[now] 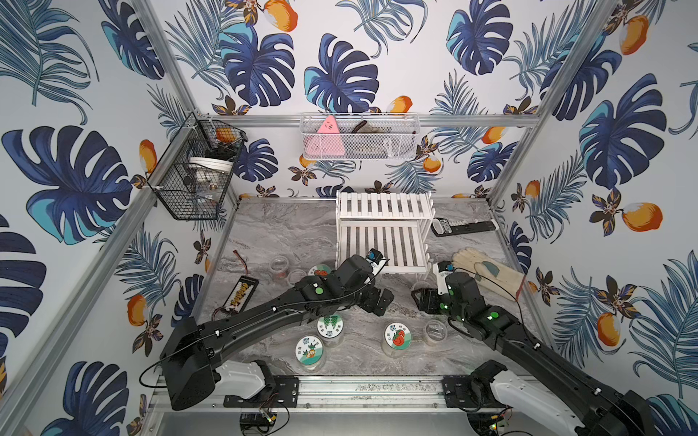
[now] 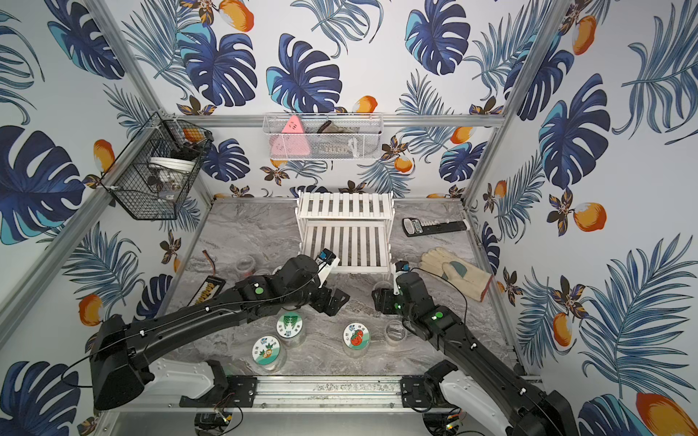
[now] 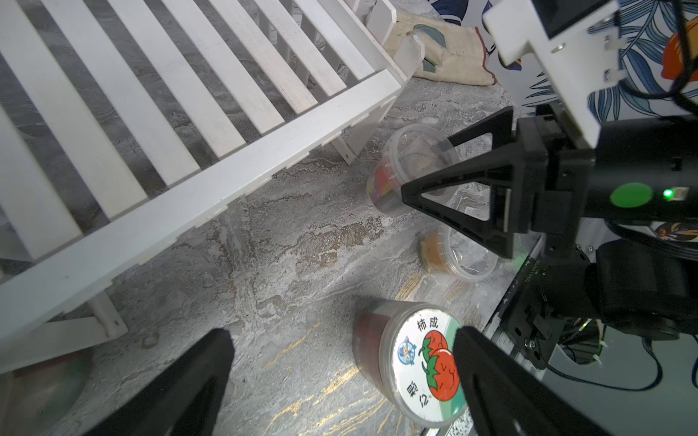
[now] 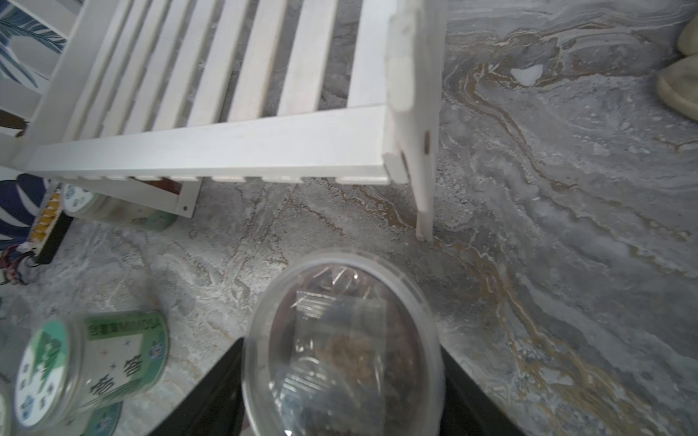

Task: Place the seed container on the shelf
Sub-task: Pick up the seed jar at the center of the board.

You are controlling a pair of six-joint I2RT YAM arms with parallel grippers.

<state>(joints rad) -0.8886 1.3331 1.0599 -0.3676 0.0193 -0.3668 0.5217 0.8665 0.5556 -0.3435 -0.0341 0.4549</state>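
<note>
Several round seed jars stand on the marbled table [image 1: 264, 234], and one clear-lidded seed container [image 4: 342, 339] sits between the black fingers of the right gripper [image 3: 426, 168], which are pressed against its two sides in a firm clamp. This container bears no printed lid; a clear packet and brown grains show through the top. It is just in front of the near right leg of the shelf [image 1: 383, 226], on the table side and not on either slatted board, and it leans slightly; whether its base touches the table I cannot tell. Left of it, the left gripper [image 3: 338, 336] hangs over the table with its fingers spread wide and nothing between them. Beside one finger stands a jar [image 3: 423, 362] whose lid shows two red cartoon tomatoes ringed by Chinese characters. A green-labelled jar [image 4: 90, 362] reads "MIMOSA" beside more Chinese characters. The orange-fruit lid [image 1: 309, 349] carries writing too small to read.
</note>
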